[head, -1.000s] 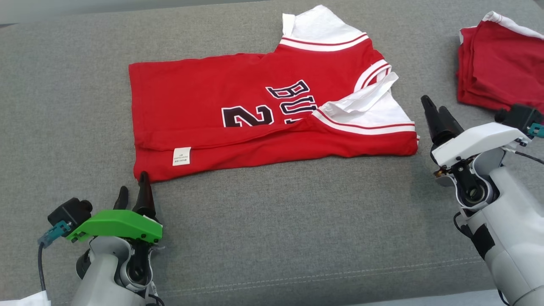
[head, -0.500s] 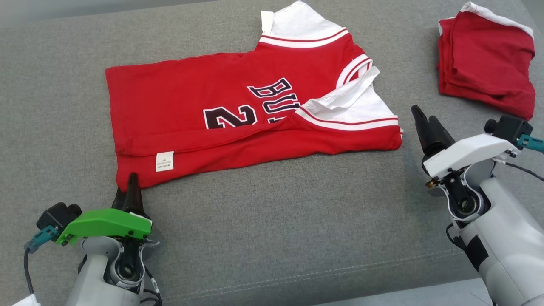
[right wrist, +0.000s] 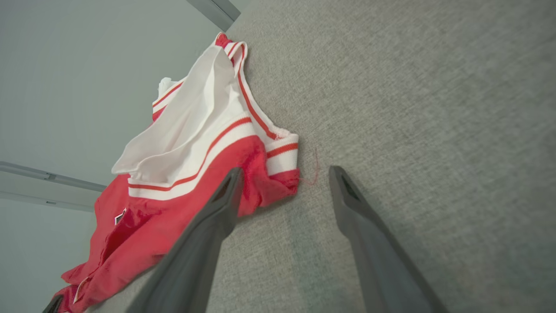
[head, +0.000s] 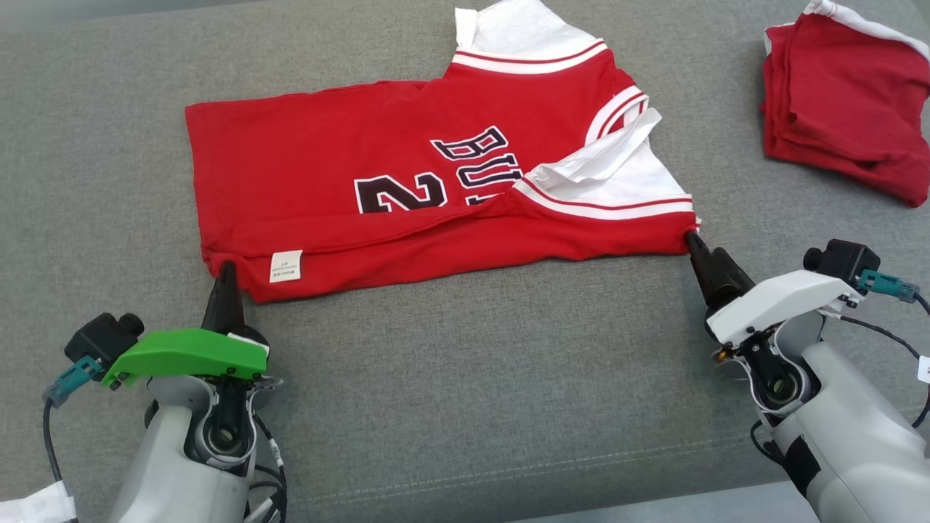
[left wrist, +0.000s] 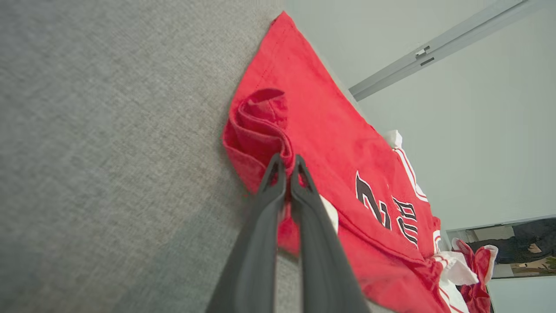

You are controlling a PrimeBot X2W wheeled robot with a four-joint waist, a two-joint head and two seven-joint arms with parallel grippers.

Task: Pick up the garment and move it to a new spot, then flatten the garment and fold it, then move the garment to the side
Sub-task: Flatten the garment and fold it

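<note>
The garment (head: 407, 181) is a red jersey with white sleeves and dark lettering, lying partly folded on the grey cushion (head: 465, 378). Its near left hem corner is pinched by my left gripper (head: 227, 270), which is shut on the cloth; the left wrist view shows the red fabric (left wrist: 260, 130) bunched at the gripper (left wrist: 286, 161). My right gripper (head: 696, 247) is open at the garment's near right corner. In the right wrist view that gripper (right wrist: 284, 174) straddles the red and white corner (right wrist: 278, 182), with the left finger touching the cloth.
A second folded red garment (head: 843, 109) lies at the far right of the cushion. The cushion's front seam (head: 508, 472) runs below both arms. A pale wall (right wrist: 65, 87) stands beyond the cushion.
My left gripper has closed on the hem corner. My right gripper has moved down and left to the garment's right corner. The camera shifted slightly.
</note>
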